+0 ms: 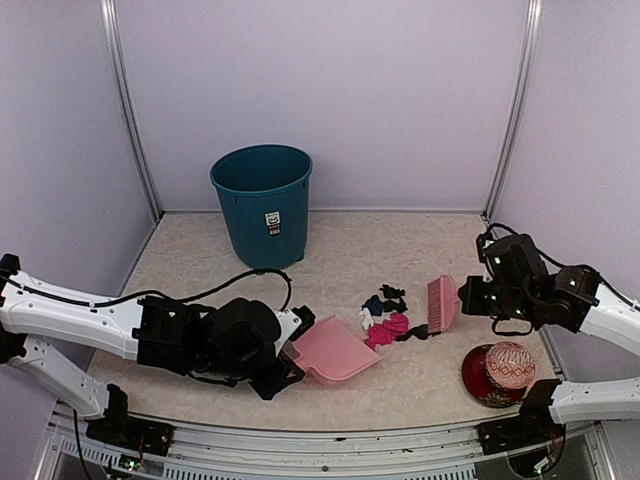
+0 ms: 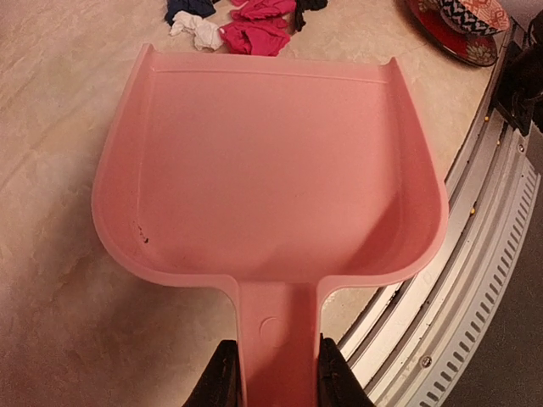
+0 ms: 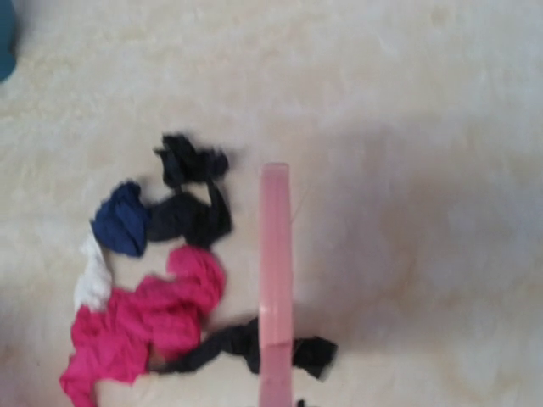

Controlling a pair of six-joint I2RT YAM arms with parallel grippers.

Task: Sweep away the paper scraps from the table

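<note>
A small heap of scraps point(image 1: 388, 318) lies on the table point(image 1: 420, 240), between the two grippers. Magenta pieces are the largest. Black, navy and one white piece are bunched against them.

In the left wrist view the scraps point(image 2: 254, 30) sit straight ahead of the jaws, just past the far lip of a pink dustpan point(image 2: 271, 186). The left gripper point(image 2: 276, 373) is clamped on the dustpan's handle, one dark finger pressed to each side of it. The pan's inside is almost bare, with only a few dark specks near one wall. From above, the left gripper point(image 1: 290, 350) holds the dustpan point(image 1: 335, 350) low, its mouth facing the heap.

The right gripper point(image 1: 470, 297) grips a pink brush point(image 1: 441, 303), which stands on edge just beside the heap on the gripper's side. In the right wrist view the fingers are out of frame. The brush point(image 3: 275, 280) runs up from below the jaws as a narrow pink strip. Most scraps point(image 3: 153, 288) lie to one side of it, and one black scrap passes under it.

A teal bin point(image 1: 262, 205) stands well beyond the left gripper, near the back wall. A patterned ball point(image 1: 510, 365) rests on a red dish point(image 1: 478, 378) near the table's front edge, close under the right arm.
</note>
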